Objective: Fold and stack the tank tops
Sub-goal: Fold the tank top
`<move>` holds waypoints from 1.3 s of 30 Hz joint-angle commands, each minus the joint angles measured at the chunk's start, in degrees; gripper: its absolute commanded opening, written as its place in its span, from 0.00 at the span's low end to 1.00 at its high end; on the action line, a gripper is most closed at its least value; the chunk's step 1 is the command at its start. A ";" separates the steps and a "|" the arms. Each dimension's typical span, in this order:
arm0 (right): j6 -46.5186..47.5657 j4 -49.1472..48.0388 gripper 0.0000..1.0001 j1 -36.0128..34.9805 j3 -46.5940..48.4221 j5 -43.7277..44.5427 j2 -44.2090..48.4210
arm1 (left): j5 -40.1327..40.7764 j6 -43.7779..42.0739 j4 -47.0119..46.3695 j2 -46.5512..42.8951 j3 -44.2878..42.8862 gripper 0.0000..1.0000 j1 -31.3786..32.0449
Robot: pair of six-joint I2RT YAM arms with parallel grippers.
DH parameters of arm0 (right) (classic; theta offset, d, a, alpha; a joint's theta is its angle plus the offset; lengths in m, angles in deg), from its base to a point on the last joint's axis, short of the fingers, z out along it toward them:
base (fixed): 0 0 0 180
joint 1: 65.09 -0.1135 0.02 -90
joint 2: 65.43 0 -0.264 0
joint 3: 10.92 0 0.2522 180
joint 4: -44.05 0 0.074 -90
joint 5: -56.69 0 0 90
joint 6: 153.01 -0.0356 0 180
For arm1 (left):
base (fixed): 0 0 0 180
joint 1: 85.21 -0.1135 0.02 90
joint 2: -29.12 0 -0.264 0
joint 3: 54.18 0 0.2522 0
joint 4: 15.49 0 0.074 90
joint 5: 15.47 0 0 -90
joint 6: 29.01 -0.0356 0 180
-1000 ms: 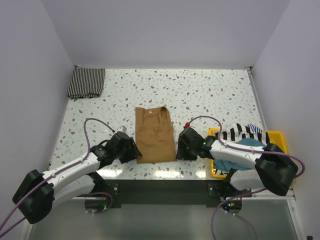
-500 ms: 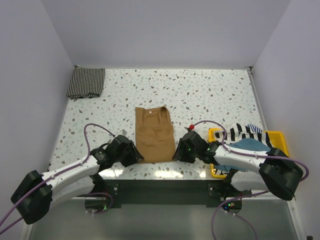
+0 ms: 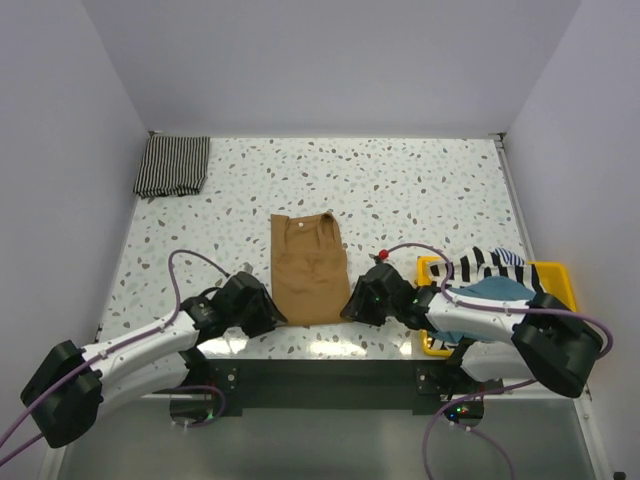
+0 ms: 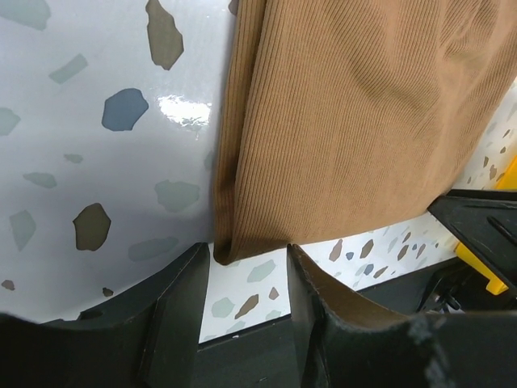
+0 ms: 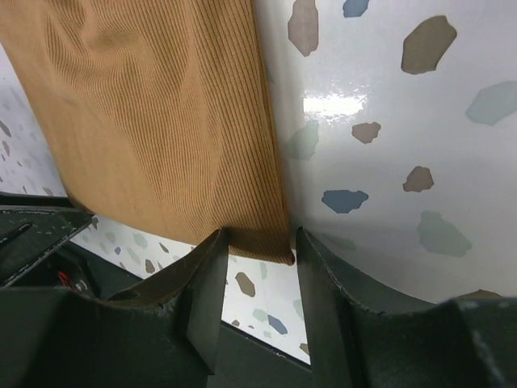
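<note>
While one thin-striped black-and-white cloth tank top [image 3: 172,165] lies folded at the far left corner of the speckled terrazzo table [image 3: 420,190] in the top view, the job looks to me less than half done. A plain tan-brown ribbed cloth tank top [image 3: 305,268] lies flat as a long narrow strip at the table's middle, apparently folded lengthwise but not yet crosswise. A broad-striped black-and-white top [image 3: 490,266] and a teal top [image 3: 497,288] sit crumpled in a yellow plastic bin [image 3: 556,272] at the near right. The left gripper [image 3: 268,318] is at the strip's near left corner and the right gripper [image 3: 352,303] at its near right corner. From the left wrist, the black fingers [image 4: 174,315] stand partly apart, with the cloth's corner at the mouth of the gap, unpinched, so nothing is held. From the right wrist the same holds: the fingers [image 5: 202,283] are partly apart, the other near corner lies between their tips, and nothing is gripped. Left to do, I judge, is to pinch both corners, fold the tan top over, stack it on the striped one, then deal with the two in the bin.
</note>
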 commanded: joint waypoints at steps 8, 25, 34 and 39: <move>-0.22 -1.11 0.32 -0.50 -1.44 0.78 -3.20 | 6.20 -0.82 -1.17 2.00 0.40 0.38 0.31; 5.76 13.73 0.01 -11.91 5.41 7.71 1.97 | 3.91 -3.03 4.42 -3.43 0.23 0.00 8.72; 3.82 31.13 0.02 -20.80 14.82 16.60 10.32 | 13.93 6.21 22.73 -8.10 -14.26 0.00 24.13; 5.49 35.36 0.03 -20.80 22.01 17.39 9.02 | 19.55 5.24 24.57 -6.97 -21.30 0.00 24.04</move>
